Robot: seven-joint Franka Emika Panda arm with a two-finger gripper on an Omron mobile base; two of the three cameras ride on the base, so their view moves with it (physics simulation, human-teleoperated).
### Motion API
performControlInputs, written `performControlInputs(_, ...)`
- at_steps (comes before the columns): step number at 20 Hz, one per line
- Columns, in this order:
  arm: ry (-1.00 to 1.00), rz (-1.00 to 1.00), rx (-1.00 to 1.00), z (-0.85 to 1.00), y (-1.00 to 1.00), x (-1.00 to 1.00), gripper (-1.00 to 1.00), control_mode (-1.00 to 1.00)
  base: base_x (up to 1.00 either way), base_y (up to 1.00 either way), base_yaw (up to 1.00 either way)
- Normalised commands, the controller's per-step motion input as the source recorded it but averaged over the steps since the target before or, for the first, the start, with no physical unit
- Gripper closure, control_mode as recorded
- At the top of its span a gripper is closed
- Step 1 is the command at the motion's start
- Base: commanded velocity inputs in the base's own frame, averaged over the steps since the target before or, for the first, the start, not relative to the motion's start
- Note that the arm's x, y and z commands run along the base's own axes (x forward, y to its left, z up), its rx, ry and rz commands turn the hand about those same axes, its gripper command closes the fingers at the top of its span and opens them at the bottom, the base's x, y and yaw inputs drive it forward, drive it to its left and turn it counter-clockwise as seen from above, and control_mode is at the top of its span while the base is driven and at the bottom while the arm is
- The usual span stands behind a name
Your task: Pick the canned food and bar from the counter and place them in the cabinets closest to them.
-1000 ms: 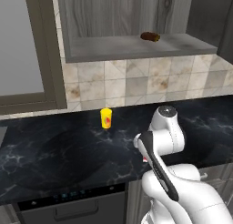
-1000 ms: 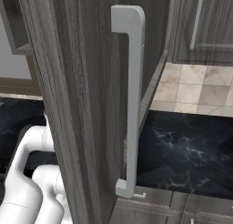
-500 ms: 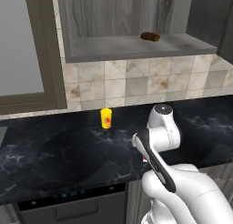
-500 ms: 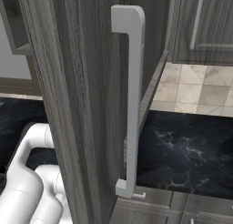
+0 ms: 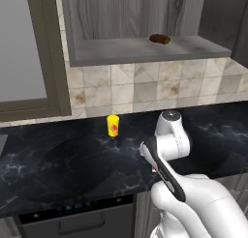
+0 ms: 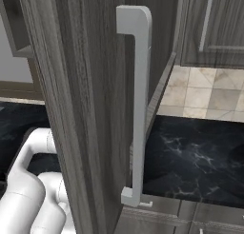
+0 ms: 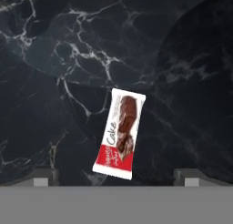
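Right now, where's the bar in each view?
Left base view: likely the bar, a red-white sliver at the arm's edge, low centre.
Right base view: the cabinet door stands in front of the near counter.
Hand view: centre, lying flat.
Shared landmark: the black marble counter.

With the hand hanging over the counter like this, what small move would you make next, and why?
Probably lower the gripper straight down onto the bar. In the hand view the wrapped bar lies flat on the dark marble counter, roughly centred between the two open fingertips and not yet touched. Its long side runs nearly straight away from the hand, so the fingers would likely close across its narrow width.
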Motion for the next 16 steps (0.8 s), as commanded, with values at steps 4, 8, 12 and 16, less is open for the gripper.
performControlInputs(4, 0.0, 0.0, 0.0, -0.3, -0.08, 0.0, -1.0, -1.0, 0.0, 0.0, 0.0)
performControlInputs(8, -0.03, 0.0, 0.0, -0.39, -0.13, 0.0, -1.0, -1.0, 0.0, 0.0, 0.0)
performControlInputs(12, -0.04, 0.0, 0.01, -0.38, -0.07, 0.0, -1.0, -1.0, 0.0, 0.0, 0.0)
performControlInputs(16, -0.02, 0.0, 0.02, -0.52, -0.02, 0.0, -1.0, -1.0, 0.0, 0.0, 0.0)
